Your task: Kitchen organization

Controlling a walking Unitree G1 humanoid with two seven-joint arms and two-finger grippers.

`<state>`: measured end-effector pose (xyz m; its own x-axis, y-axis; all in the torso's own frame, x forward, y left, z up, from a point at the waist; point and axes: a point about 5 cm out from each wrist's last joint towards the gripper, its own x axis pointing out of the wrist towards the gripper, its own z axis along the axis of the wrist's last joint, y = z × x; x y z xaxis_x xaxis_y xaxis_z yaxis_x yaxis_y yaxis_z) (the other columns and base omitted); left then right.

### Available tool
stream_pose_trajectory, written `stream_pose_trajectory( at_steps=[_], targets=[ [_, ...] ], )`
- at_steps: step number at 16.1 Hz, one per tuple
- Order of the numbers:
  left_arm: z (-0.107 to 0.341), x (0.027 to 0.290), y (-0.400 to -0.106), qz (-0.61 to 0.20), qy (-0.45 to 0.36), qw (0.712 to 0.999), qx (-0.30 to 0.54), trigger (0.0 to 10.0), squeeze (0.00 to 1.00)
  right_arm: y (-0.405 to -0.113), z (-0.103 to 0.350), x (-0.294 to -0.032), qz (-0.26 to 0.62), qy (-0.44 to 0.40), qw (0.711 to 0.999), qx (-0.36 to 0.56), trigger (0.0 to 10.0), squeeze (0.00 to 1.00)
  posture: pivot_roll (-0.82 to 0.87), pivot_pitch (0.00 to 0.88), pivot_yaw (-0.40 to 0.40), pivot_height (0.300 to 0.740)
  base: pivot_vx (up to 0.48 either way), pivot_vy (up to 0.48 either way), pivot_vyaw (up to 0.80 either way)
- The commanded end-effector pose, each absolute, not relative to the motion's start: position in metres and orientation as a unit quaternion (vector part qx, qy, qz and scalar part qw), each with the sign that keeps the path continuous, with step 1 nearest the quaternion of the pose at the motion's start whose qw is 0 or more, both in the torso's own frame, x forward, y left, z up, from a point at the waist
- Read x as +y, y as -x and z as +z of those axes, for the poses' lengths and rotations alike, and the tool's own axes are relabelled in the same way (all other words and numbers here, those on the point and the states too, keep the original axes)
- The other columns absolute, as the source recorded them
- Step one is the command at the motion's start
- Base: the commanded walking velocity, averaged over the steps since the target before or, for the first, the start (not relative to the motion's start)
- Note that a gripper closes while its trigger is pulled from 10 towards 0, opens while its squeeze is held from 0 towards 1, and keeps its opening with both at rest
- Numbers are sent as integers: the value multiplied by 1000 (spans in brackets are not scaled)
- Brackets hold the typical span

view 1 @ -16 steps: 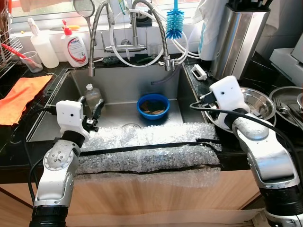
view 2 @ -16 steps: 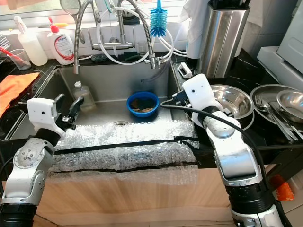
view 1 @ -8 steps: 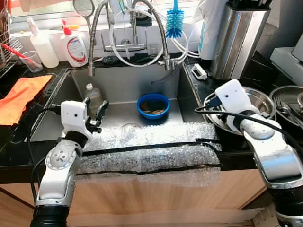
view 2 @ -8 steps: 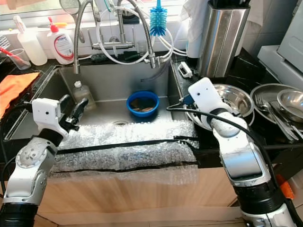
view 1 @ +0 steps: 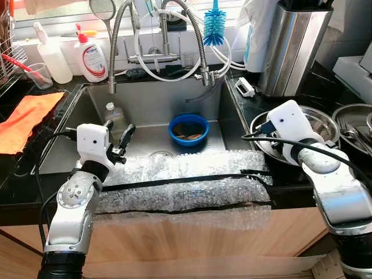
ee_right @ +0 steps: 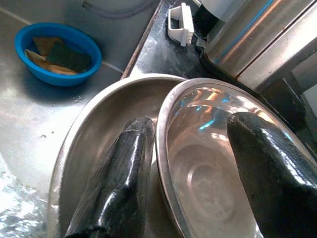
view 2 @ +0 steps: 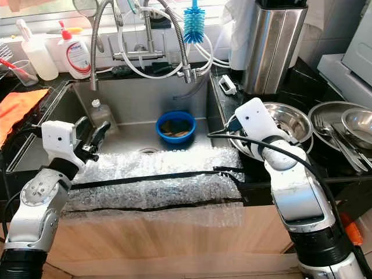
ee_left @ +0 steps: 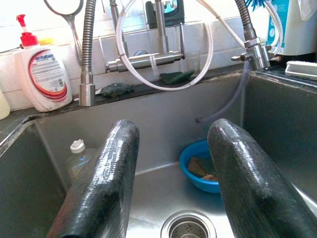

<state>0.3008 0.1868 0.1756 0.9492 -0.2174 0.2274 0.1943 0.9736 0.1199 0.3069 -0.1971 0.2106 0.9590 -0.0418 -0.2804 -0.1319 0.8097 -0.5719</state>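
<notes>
Right gripper straddled the bowl rim, fingers spread. Left gripper hung over the sink, fingers spread.

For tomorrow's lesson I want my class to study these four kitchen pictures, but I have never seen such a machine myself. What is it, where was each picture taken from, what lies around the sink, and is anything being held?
This is a humanoid robot standing at a kitchen sink. The two wide pictures come from cameras in its head, looking down at its silver arms. The two close pictures come from cameras on its wrists, looking along each hand's two black fingers.

The left hand hovers open over the sink, holding nothing. In the sink sit a blue bowl with sponges and a small clear bottle. Bubble wrap covers the sink's front edge.

The right hand is open over stacked steel bowls on the counter, one finger on each side of the upper bowl's rim, not gripping yet.

Behind are a soap bottle, taps, a blue bottle brush, and at left an orange cloth.
</notes>
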Motion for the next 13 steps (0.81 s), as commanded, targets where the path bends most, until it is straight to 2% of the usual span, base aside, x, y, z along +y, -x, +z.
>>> stream_pose_trajectory(
  at_steps=[1,9,11,13],
  targets=[
    [177,187,-303,-109,-49,986,-115,10000,0,-305,212,-196,23,317,938,141,10000,0,-124,0,93,740,0,0,0],
    [177,186,-304,-113,-50,986,-112,10000,0,-305,199,-194,32,326,931,162,10000,0,-117,0,94,740,0,0,0],
    [176,185,-304,-114,-51,986,-111,10000,0,-306,200,-193,33,327,931,160,0,0,-117,0,95,740,0,0,0],
    [176,185,-304,-115,-51,986,-110,10000,0,-306,199,-193,35,328,930,161,0,0,-117,0,95,740,0,0,0]
  ],
)
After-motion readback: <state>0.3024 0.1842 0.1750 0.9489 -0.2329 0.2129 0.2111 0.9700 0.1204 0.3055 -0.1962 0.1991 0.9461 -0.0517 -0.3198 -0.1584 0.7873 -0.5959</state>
